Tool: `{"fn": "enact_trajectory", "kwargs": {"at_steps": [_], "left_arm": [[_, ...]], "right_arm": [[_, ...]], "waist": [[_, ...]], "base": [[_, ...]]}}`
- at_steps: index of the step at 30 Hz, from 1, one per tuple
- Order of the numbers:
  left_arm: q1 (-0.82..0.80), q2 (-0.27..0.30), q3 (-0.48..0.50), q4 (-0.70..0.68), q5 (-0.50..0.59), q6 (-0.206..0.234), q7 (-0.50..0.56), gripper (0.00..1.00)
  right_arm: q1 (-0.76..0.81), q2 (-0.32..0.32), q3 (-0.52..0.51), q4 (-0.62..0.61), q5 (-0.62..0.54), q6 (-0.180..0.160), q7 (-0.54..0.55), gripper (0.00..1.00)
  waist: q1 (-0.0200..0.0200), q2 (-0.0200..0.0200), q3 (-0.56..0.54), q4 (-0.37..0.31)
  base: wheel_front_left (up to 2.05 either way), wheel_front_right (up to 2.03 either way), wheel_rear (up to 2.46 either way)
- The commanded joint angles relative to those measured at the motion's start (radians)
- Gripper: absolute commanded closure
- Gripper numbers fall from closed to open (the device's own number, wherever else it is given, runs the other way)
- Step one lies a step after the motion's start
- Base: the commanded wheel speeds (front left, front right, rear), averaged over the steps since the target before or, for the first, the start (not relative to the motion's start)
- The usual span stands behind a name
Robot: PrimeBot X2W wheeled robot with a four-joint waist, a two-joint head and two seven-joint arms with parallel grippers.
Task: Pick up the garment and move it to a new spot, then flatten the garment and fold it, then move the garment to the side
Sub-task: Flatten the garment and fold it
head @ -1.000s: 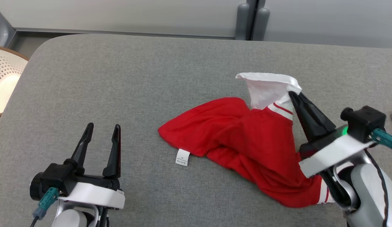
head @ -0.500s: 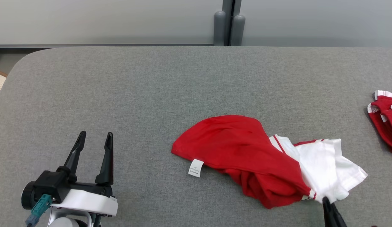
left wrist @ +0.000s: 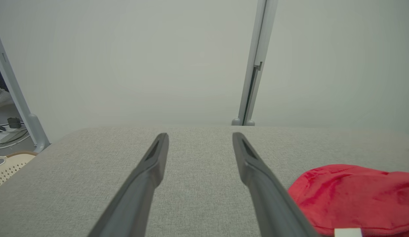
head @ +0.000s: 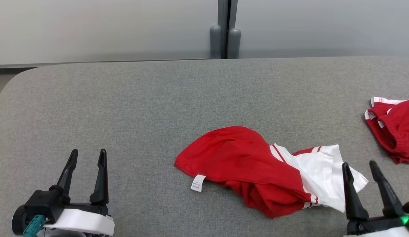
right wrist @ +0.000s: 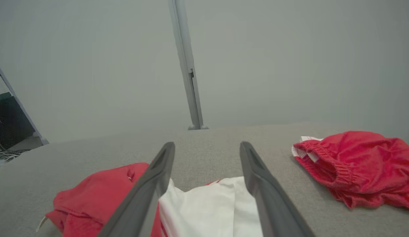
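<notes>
my right gripper [head: 359,163], fingers apart, sits at the white end of the crumpled red-and-white garment [head: 254,168] on the grey table [head: 158,98]. my left gripper [head: 88,150], also spread, is well apart from it; another red garment [head: 394,128] lies further right.

Looks like a robot test lab rather than a home: plain pale partition panels [head: 92,29] joined by a grey metal post [head: 224,29] beyond the left gripper [head: 88,151], a grey fabric-covered worktable [head: 125,98] beneath it, loose cables [left wrist: 8,133] on the floor far off to its left
</notes>
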Motion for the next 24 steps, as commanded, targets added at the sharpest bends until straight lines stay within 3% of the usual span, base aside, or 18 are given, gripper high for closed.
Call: {"fn": "enact_trajectory", "kwargs": {"at_steps": [1, 9, 24], "left_arm": [[0.011, 0.006, 0.004, -0.005, -0.002, 0.003, 0.002, 0.00], [0.060, 0.015, -0.011, -0.028, -0.003, 0.016, 0.031, 0.00], [0.047, 0.023, -0.038, -0.064, -0.003, 0.017, 0.066, 0.00]], "right_arm": [[-0.019, -0.016, -0.005, -0.012, -0.016, 0.000, 0.011, 0.00], [-0.080, -0.079, 0.041, -0.070, -0.033, 0.000, 0.135, 0.00], [-0.109, -0.077, 0.050, -0.025, -0.004, 0.000, 0.114, 0.00]], "waist": [[0.0000, -0.0001, -0.009, -0.001], [0.0000, -0.0001, -0.055, -0.002], [0.0000, -0.0001, -0.035, 0.001]], "base": [[0.00, 0.00, 0.00], [0.00, 0.00, 0.00], [0.00, 0.00, 0.00]]}}
